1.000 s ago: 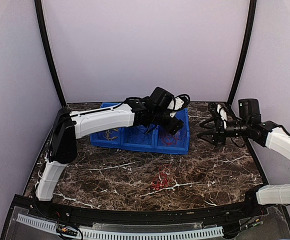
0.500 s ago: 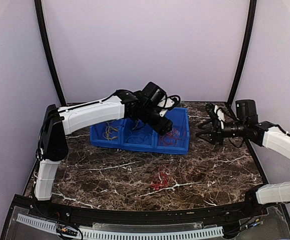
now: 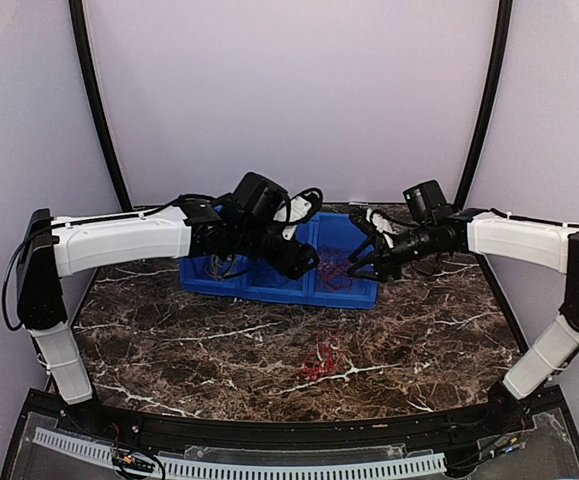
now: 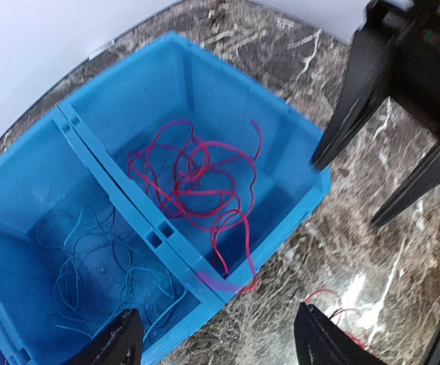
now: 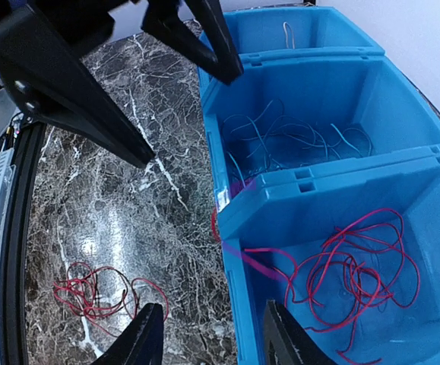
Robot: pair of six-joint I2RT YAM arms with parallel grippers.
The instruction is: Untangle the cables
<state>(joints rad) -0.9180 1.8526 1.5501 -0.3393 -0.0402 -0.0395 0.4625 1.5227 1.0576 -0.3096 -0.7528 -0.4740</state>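
Both arms hover at the right end of the blue bin [image 3: 359, 295], upper middle of the top view. The left pincer [image 4: 218, 319] is wide, nothing between the fingers. The right pincer [image 5: 213, 308] sits at a middling gap, also nothing in it.

Where the cables are: red cables [image 4: 197, 179] lie loose in the right-hand compartment, blue cables [image 4: 106, 266] in the middle one, and a pale strand [image 5: 286, 32] in the far one, colour hard to call. A pinkish strand [image 5: 238, 255] drapes over the front rim of the red compartment. A red clump [image 3: 319, 360] lies on the desk [image 3: 219, 350] lower centre, well apart from the bin and from both pincers. That clump looks like the work left.

Step in hand, my read: get down to the clump and tease it apart.
- Bring one pincer low and pin the body of the clump to the desk.
- With the other, take a single outer loop, not the knot, and close fully since the wire is very thin.
- Pull slowly, up and away. Stop if the whole clump lifts, then regrip a different loop.
- Carry each freed strand well over the rim before letting go, or it ends up draped like the pinkish one.

Keep the two wrists apart; they are close now.
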